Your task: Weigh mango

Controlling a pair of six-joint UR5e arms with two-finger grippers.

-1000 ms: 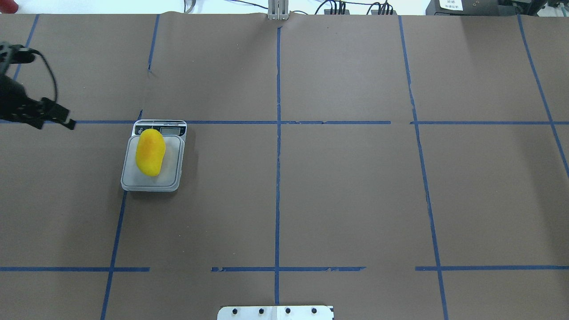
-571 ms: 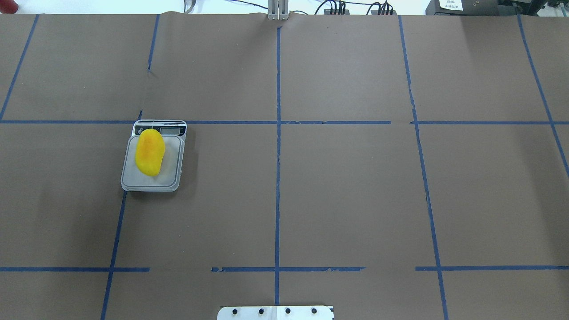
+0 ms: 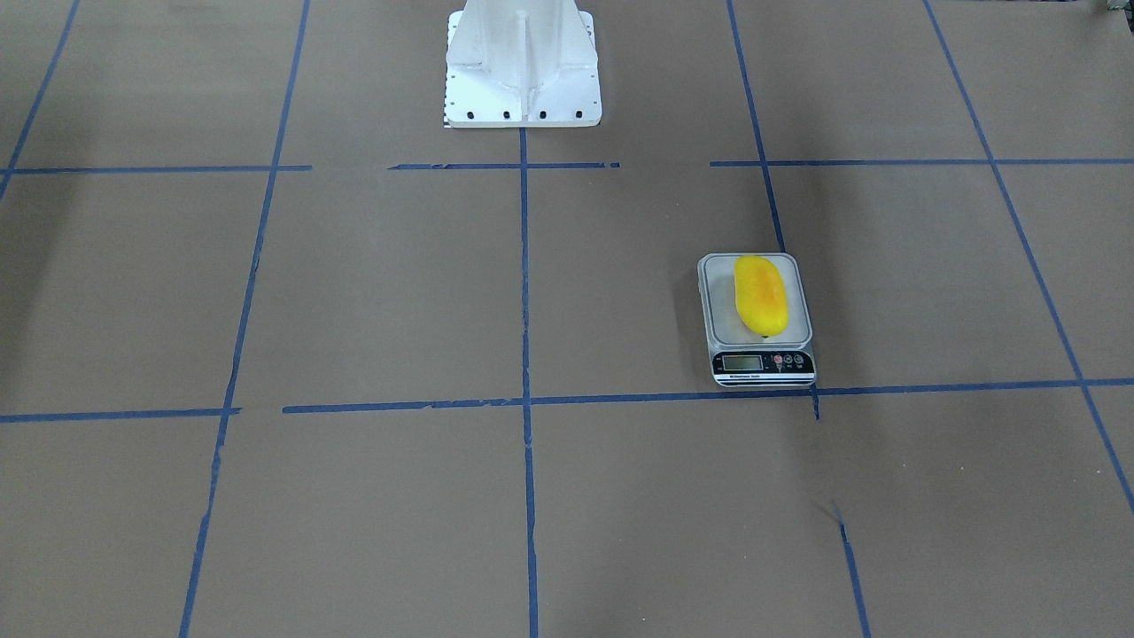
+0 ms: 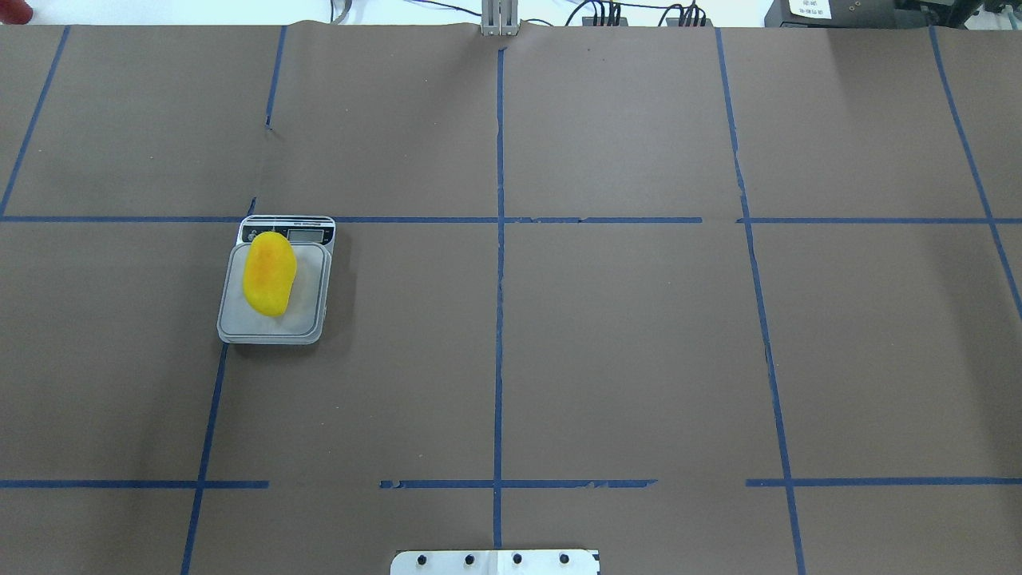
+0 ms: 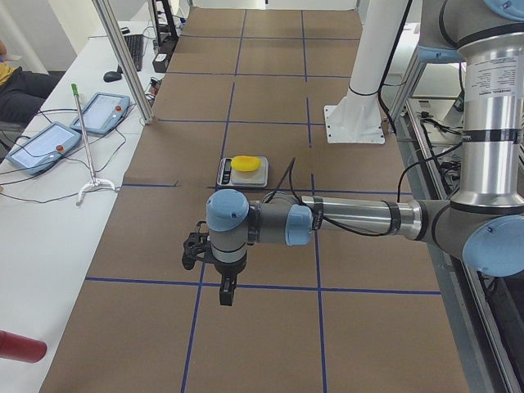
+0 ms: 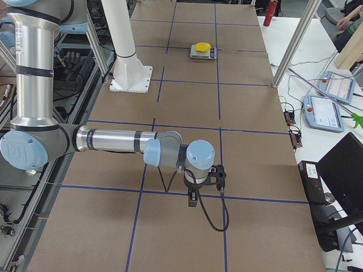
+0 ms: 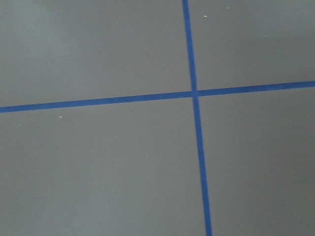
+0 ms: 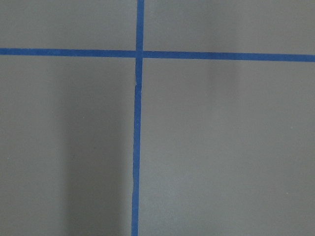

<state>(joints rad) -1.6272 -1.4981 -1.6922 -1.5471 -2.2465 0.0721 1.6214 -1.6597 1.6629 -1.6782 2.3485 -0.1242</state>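
Mango [image 4: 270, 273] lies flat and lengthwise on the scale [image 4: 307, 319] platform, far tip just by the display [image 4: 306, 235]. Nothing touches it.

Left hand [image 5: 227, 296] hangs above the counter [image 4: 639, 359] over a blue tape [image 7: 194, 93] crossing, w/ the mango well apart, off to its right. Right hand [image 6: 193, 199] hangs over another crossing, mango far off to its left, across most of the counter. Both hands show only in the side views, so can't tell if either is released or clenched. Neither is on the fruit. Wrist cams show bare counter + tape only.

Step, imo: placing looks done, so this is the settle-and-read stage. In the overhead view the fruit sits w/in the platform edges, a bit toward the left hand's side of centre.

Next move prob. calls for very little:
- Both hands off the scale so the no. steadies.
- Then read the display; digits too small to make out here.

If the mango must come off after, the left hand is nearer. It would need to travel right, drop over the fruit, and set fingers across the narrow width. Grip gently: glossy, curved skin may slip or roll.
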